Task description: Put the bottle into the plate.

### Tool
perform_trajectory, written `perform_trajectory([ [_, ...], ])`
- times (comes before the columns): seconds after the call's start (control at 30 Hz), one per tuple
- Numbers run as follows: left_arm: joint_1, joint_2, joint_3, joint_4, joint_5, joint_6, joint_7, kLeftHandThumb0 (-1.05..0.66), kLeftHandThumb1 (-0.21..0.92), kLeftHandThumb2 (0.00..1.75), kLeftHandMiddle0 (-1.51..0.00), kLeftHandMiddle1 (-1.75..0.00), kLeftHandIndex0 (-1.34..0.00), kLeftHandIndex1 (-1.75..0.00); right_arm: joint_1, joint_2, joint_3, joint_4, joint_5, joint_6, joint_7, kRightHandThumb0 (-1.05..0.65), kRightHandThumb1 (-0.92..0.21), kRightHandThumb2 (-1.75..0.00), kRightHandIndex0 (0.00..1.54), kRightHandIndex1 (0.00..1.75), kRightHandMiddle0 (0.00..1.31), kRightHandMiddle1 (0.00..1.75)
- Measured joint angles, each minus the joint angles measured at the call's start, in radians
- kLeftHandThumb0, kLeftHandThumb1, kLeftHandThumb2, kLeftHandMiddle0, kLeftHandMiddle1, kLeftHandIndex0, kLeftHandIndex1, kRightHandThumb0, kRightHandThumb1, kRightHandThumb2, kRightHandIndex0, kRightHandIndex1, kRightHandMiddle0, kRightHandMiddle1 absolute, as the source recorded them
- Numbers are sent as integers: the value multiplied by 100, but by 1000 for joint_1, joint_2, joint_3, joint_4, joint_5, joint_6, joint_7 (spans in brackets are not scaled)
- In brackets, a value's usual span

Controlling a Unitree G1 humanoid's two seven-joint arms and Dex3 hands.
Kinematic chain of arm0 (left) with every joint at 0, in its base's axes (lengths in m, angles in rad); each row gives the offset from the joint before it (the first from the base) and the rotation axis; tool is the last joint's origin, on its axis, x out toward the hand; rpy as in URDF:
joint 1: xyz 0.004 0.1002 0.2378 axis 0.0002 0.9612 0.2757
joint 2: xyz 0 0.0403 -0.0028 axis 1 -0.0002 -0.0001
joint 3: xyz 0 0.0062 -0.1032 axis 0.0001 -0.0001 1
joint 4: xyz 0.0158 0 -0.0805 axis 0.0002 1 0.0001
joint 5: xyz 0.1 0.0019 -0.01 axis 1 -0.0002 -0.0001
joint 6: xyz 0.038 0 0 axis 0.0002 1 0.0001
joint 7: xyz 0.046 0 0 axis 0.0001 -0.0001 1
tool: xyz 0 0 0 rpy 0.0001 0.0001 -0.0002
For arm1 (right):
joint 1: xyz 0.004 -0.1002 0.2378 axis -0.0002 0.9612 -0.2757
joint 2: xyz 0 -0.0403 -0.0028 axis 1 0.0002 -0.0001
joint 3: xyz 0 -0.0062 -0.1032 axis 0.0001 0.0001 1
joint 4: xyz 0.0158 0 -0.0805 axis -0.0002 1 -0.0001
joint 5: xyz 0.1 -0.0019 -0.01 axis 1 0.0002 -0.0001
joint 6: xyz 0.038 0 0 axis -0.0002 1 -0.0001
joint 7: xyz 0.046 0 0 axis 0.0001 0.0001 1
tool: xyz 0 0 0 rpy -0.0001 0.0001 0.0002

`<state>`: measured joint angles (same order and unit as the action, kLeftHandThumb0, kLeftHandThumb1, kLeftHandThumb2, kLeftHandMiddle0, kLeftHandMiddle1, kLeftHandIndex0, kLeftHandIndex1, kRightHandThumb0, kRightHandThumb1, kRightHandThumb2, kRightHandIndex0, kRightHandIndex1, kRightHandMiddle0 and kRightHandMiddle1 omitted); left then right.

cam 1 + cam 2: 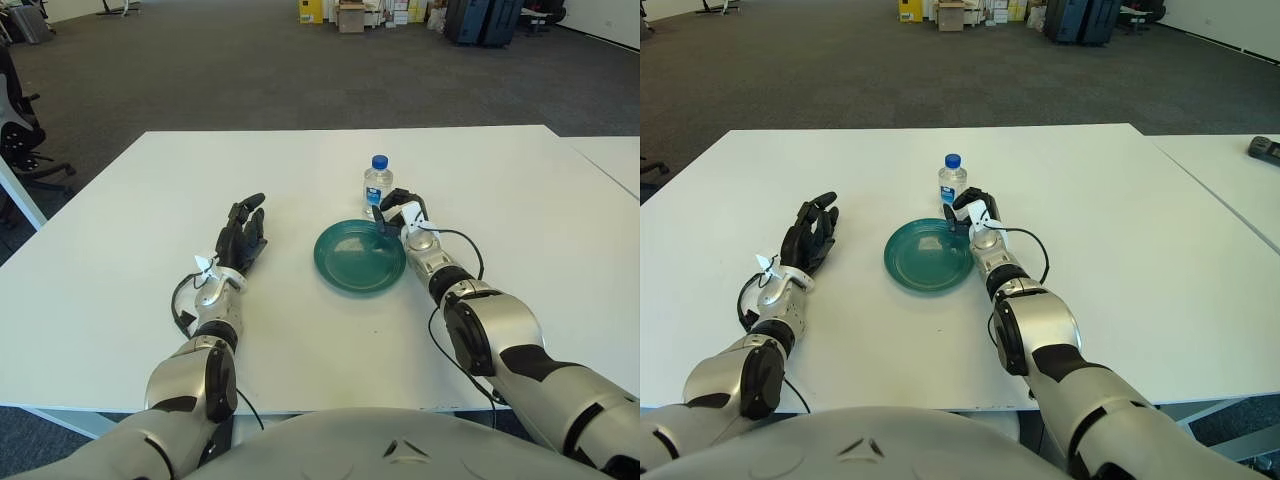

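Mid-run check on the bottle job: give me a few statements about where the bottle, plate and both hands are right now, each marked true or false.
1. The bottle stands upright beyond the plate's far rim. True.
2. The bottle lies inside the plate. False: it stands on the table, outside it.
3. The right hand is at the bottle. True.
4. The left hand holds the plate. False: it shows left of the plate, apart, holding nothing.
5. The bottle's cap is red. False: blue.
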<state>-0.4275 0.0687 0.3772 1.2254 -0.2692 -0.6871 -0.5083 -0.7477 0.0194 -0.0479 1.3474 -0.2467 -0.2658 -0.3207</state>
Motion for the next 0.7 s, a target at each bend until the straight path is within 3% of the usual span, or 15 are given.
perform_trajectory([
  [0.07, 0, 0, 5, 0, -3, 3, -7, -82, 92, 67, -49, -90, -16, -122, 0, -2, -7, 0, 3, 0, 9, 25, -14, -146, 74, 175, 80, 157],
  [0.1, 0, 0, 8, 0, -6, 4, -12, -82, 92, 66, -49, -94, -17, -124, 0, -3, -10, 0, 6, 0, 13, -1, -22, -139, 90, 175, 71, 163],
  [0.2, 0, 0, 12, -1, -11, 3, -25, -82, 92, 66, -50, -99, -20, -127, 0, -5, -25, 0, 17, 0, 25, -31, -32, -128, 110, 175, 61, 171],
  [0.37, 2, 1, 7, -1, -6, -1, -33, -82, 92, 70, -52, -104, -26, -131, 0, -5, -41, -1, 33, 0, 40, -43, -37, -123, 117, 175, 57, 173],
  [0.7, 3, 5, -6, -1, 2, -1, -51, -82, 92, 74, -53, -111, -30, -134, 0, -7, -68, -3, 54, 0, 57, -45, -37, -123, 118, 175, 57, 173],
])
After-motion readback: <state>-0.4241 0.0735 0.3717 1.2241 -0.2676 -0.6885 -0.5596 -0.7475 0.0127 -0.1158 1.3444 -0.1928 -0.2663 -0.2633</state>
